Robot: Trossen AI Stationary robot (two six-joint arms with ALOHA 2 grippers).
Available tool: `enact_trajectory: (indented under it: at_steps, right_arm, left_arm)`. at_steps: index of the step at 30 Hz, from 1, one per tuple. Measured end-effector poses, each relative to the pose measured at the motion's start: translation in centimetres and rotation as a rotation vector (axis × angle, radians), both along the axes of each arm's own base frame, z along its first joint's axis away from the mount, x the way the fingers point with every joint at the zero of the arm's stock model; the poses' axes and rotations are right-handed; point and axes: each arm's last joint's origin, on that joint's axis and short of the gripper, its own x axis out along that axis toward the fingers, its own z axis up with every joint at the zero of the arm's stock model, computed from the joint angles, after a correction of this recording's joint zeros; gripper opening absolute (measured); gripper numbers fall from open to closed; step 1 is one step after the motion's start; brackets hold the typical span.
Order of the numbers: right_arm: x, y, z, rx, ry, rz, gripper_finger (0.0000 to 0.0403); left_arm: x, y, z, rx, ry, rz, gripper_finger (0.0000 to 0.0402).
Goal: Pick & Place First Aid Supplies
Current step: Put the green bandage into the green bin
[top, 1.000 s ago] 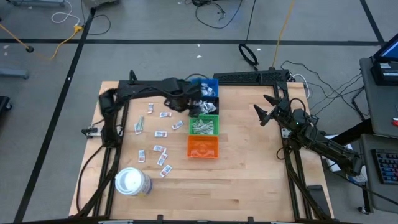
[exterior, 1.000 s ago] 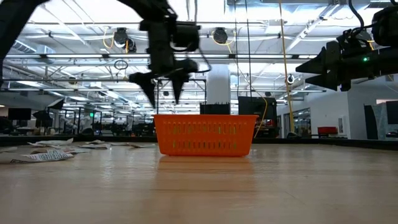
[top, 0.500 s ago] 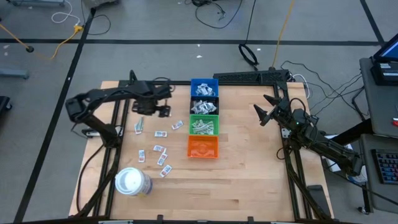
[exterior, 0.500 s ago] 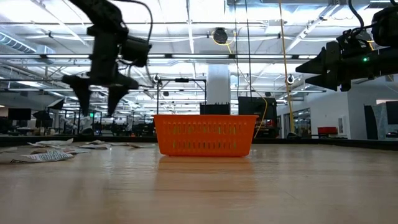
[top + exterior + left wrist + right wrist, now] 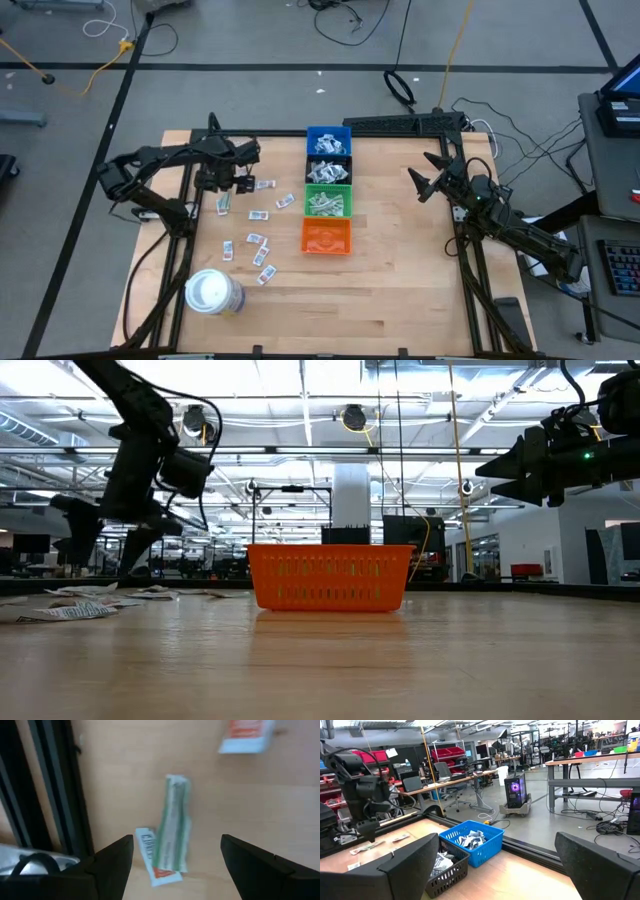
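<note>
**Left gripper open above the scattered packets**

From overhead, I see my left gripper [image 5: 222, 180] hanging over the table's left half, at about ten o'clock from the table's middle. Its fingers are spread wide and carry nothing. Through its wrist camera, a slim green-grey wrapper [image 5: 172, 822] lies flat on the wood between the two fingers [image 5: 112, 857], partly overlapping a small white strip [image 5: 150, 855] with reddish print. Another white packet [image 5: 245, 735] lies farther off.

The remaining loose first aid supplies [image 5: 258, 243] are strewn across the wood at about nine o'clock from the middle, between the gripper and a large white roll [image 5: 212, 292] near the front edge.

A column of small bins runs down the table's centre (blue [image 5: 328, 141] at the twelve o'clock end, then a dark one [image 5: 327, 171], green [image 5: 328, 201] and orange [image 5: 326, 236]). The first three hold packets; the orange looks bare.

My right gripper [image 5: 425, 178] waits at about two o'clock, raised clear of the table, fingers apart and empty.
</note>
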Motion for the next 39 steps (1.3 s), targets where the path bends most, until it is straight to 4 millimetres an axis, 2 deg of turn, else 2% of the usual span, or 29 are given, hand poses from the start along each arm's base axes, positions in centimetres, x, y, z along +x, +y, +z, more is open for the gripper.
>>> enact_trajectory:
  at_steps: [5,9,17,22,33,35,39]
  right_arm:
    - [0.0,0.0,0.0,0.0,0.0,0.0,0.0393]
    - [0.0,0.0,0.0,0.0,0.0,0.0,0.0393]
    - [0.0,0.0,0.0,0.0,0.0,0.0,0.0393]
    - [0.0,0.0,0.0,0.0,0.0,0.0,0.0393]
    - [0.0,0.0,0.0,0.0,0.0,0.0,0.0393]
    - [0.0,0.0,0.0,0.0,0.0,0.0,0.0393]
    - [0.0,0.0,0.0,0.0,0.0,0.0,0.0393]
  left_arm:
    - [-0.4,0.0,-1.7,-0.001,0.084,0.022,0.0292]
    - [-0.4,0.4,-2.6,-0.002,0.138,-0.044,0.0279]
    - [0.5,1.0,-3.2,-0.034,0.024,-0.204,0.024]
    - [0.6,1.2,-3.2,-0.059,-0.03,-0.164,0.0188]
    - [0.9,1.2,-3.3,-0.11,-0.113,-0.157,0.0022]
    - [0.9,1.2,-3.3,-0.117,-0.124,-0.154,0.0008]
    - [1.2,1.0,-2.9,-0.138,-0.139,-0.164,0.0008]
